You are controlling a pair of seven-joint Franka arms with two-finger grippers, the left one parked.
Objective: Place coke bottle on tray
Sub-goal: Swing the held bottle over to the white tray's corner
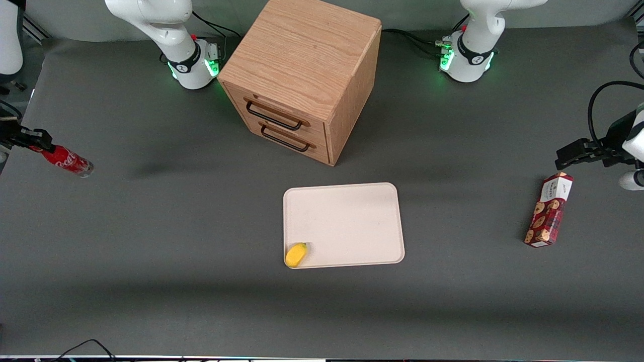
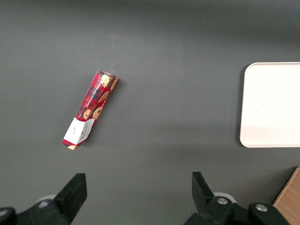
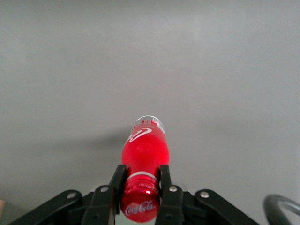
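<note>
Red coke bottle (image 3: pixel 143 154) clamped at the neck, carried above the table well short of the tray.

Nearest, the gripper (image 3: pixel 139 190) has its jaws closed just below the cap, so the clear base points away from them and the body hangs tilted, probably for an upright set-down. Farther out from the jaws lies the cream tray (image 1: pixel 347 221), a yellow object (image 1: pixel 296 254) filling one corner, which leaves the bare middle as the sensible target.

red coke bottle (image 1: pixel 66 161), cream tray (image 1: pixel 347 216), black pincer (image 1: pixel 43 141)
</note>
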